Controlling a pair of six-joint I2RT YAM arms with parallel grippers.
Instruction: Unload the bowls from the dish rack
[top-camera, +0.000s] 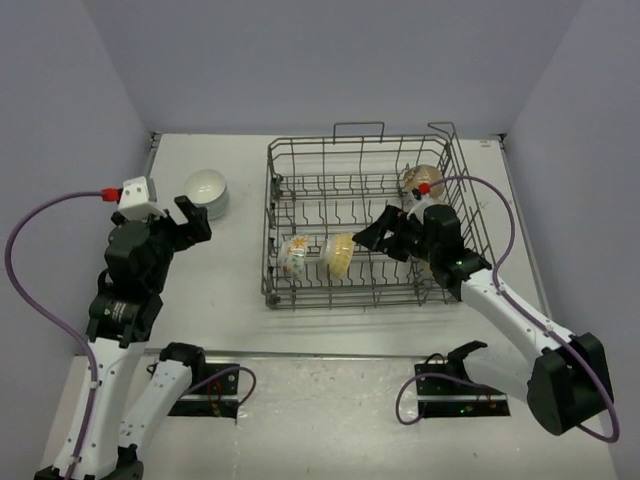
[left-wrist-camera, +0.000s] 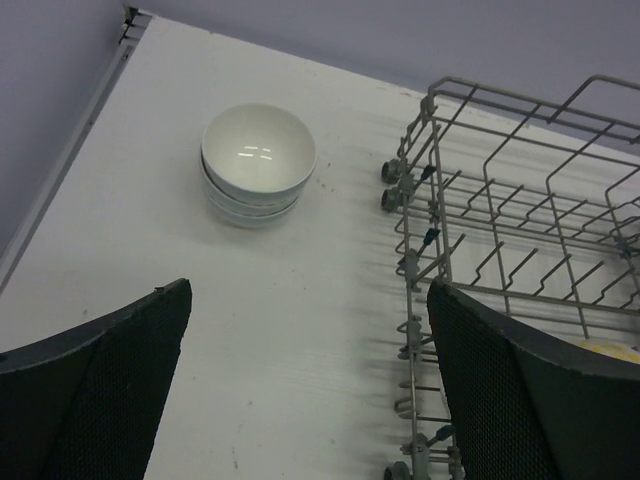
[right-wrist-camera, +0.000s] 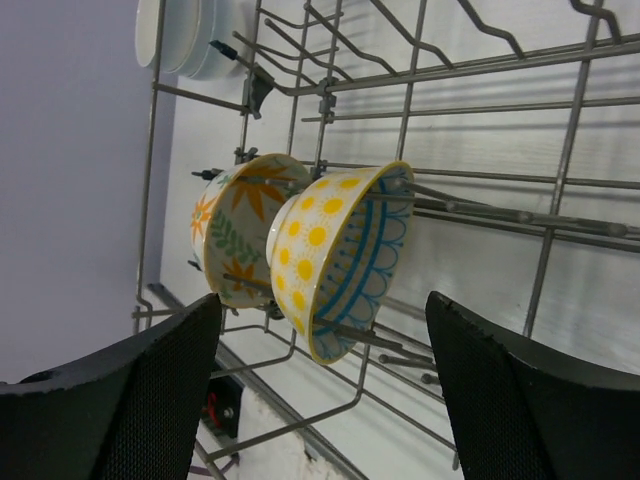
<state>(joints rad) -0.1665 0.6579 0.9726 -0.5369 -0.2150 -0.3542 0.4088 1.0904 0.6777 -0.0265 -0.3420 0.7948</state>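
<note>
No readable text, label, brand, number or sign appearing in any view, white ceramic bowl with orange flowers and green leaves (right-wrist-camera: 232, 225) and yellow-dotted, blue-lined ceramic bowl (right-wrist-camera: 335, 255) showing painted pattern only, carrying no lettering.

Glossy glazed bowls (left-wrist-camera: 258, 160) lie ahead of the left gripper (left-wrist-camera: 308, 290), whose pads (left-wrist-camera: 100, 400) look rough and black, beside a matt white table (left-wrist-camera: 250, 340) and a bare metal-wire rack (left-wrist-camera: 436, 160).

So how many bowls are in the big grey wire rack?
3. An orange-flowered white ceramic bowl and a yellow-dotted bowl stand side by side front left; a beige bowl sits far right, partly behind the right arm, which may hide others.
</note>
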